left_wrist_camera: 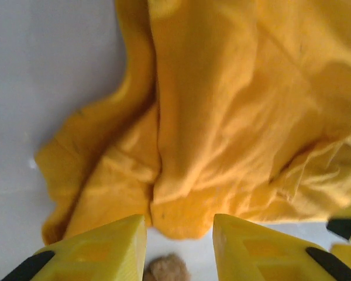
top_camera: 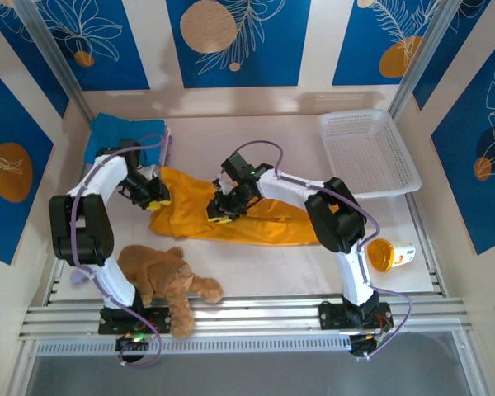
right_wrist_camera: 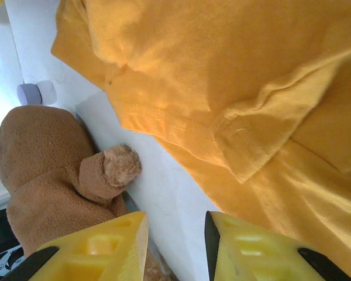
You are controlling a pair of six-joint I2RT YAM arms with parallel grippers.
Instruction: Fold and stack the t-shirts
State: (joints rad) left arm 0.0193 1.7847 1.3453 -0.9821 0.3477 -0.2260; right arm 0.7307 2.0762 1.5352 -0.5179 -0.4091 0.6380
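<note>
- Top view: you've got the mustard t-shirt (top_camera: 256,221) crumpled mid-table, stretched left to right between the two arms. The blue t-shirt (top_camera: 120,132) sits in the far-left corner, right by the mustard one's left end.
- Same view: left gripper (top_camera: 155,196) is down at the mustard shirt's left end and right gripper (top_camera: 221,210) is over its middle. You can't read the jaw gaps from up there.
- Left wrist view settles it: jaws apart, nothing between the yellow fingers (left_wrist_camera: 105,252). The mustard edge lies just past the tips on the white table (left_wrist_camera: 41,70).
- Right wrist view: that claw is open too, with bare table in the gap. The stitched hem and a sleeve lie just beyond.
- Teddy (right_wrist_camera: 52,175) shows close up in the right wrist view, paw near the shirt's edge. The top view puts it at the near edge by the left base.
- Top view also gives you the white basket (top_camera: 367,153) far right and the orange cup (top_camera: 388,254) beside the right arm.
</note>
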